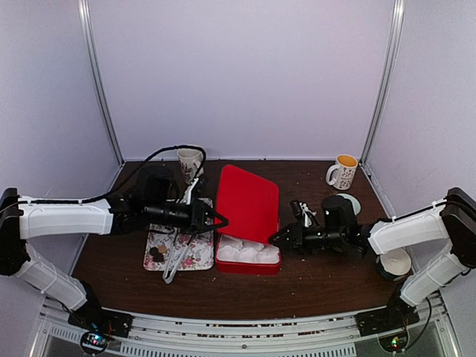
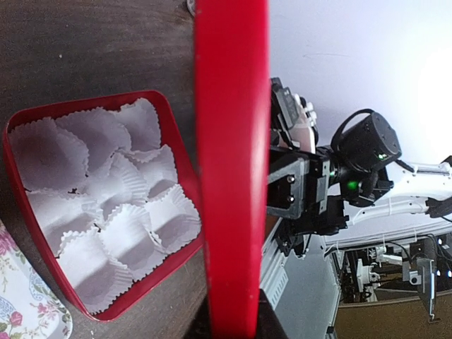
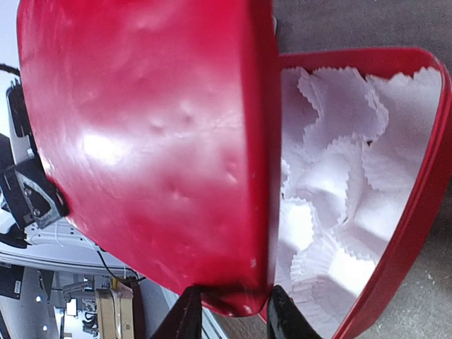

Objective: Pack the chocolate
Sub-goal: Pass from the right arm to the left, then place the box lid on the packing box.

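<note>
The chocolate (image 1: 156,253) is a few tiny dark pieces on a floral tray (image 1: 195,254), left of the red box. The box base (image 1: 248,266) holds white paper cups that look empty (image 2: 106,198) (image 3: 339,183). Its red lid (image 1: 248,201) stands tilted up over the base. My left gripper (image 1: 213,219) is shut on the lid's left edge (image 2: 233,176), which passes between its fingers in the left wrist view (image 2: 233,325). My right gripper (image 1: 277,236) is part open at the lid's lower right corner (image 3: 155,141); its fingers (image 3: 185,318) flank that corner.
Metal tongs (image 1: 173,260) lie across the floral tray. A mug (image 1: 190,161) stands at the back behind the left arm. Another mug (image 1: 343,171) and a saucer (image 1: 349,199) are at the back right. A paper cup (image 1: 394,262) sits by the right arm.
</note>
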